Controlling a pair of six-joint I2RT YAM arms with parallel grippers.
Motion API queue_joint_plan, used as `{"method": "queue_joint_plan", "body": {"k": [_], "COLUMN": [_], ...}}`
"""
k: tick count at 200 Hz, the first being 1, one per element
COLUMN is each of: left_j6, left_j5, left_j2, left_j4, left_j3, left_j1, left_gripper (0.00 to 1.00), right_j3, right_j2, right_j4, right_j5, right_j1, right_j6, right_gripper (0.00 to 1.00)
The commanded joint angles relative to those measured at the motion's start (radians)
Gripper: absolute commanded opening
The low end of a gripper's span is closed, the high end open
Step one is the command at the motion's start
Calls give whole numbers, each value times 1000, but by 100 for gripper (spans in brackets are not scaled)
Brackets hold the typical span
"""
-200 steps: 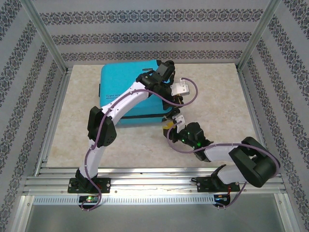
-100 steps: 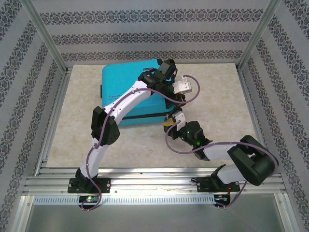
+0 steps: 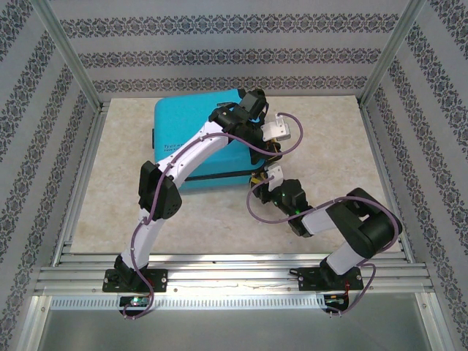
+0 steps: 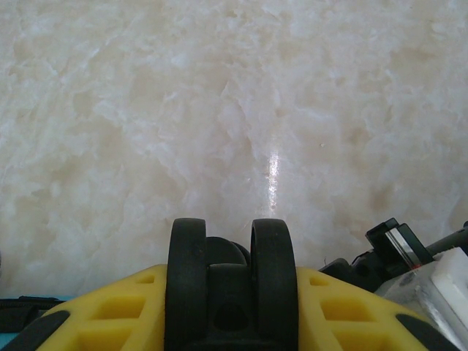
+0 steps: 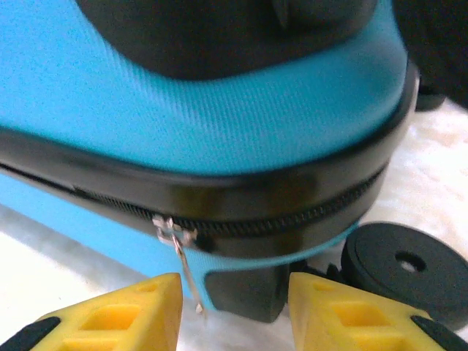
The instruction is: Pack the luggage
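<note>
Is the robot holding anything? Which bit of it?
Yes. The left tool pinches a black wheel of the luggage. The right tool is open, holding nothing.

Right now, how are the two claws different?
The left claw hugs a black wheel between its fingers; the right claw is open, holding nothing. The left claw is farther back along the luggage; the right claw is at its near corner, facing the zipper pull. Both have yellow fingers.

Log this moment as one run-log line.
luggage: lying flat, lid down | left pincer: shut on wheel | right pincer: open, facing zipper pull
</note>
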Motion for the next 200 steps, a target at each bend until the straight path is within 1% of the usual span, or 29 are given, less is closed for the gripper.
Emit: {"method": "queue_joint_plan", "body": {"k": [1,26,39,46,60,76,108,145,169,200], "left_j6": [-19,-21,-23,-23,-26,-26,-23,-19,-14,-13], "left_j5": [162,162,164,164,166,165,159,153,149,147], "left_j2": [-60,-59,-59,-59,-59,-58,-55,-57,-63,-90], "left_j4": [105,109,111,112,112,111,113,107,86,83], "left_j3": [90,89,90,90,92,92,92,92,86,46], "left_j1": [-20,-20,-20,-20,-20,-20,-19,-17,-13,-4], "left_gripper": [0,0,0,0,0,0,0,0,0,0], "right_j3": [54,86,98,102,107,107,90,57,35,35], "right_j2": [15,26,37,42,51,49,26,-10,-44,-89], "right_j4": [66,64,64,66,70,72,74,72,70,21], "right_j5": [-5,-27,-33,-34,-42,-45,-43,-29,13,64], "right_j1": [-6,-5,-4,-4,-3,0,3,3,-3,-6], "right_j6": [-2,4,8,10,17,22,27,29,43,73], "right_gripper": [43,42,39,35,24,13,0,0,0,0]}}
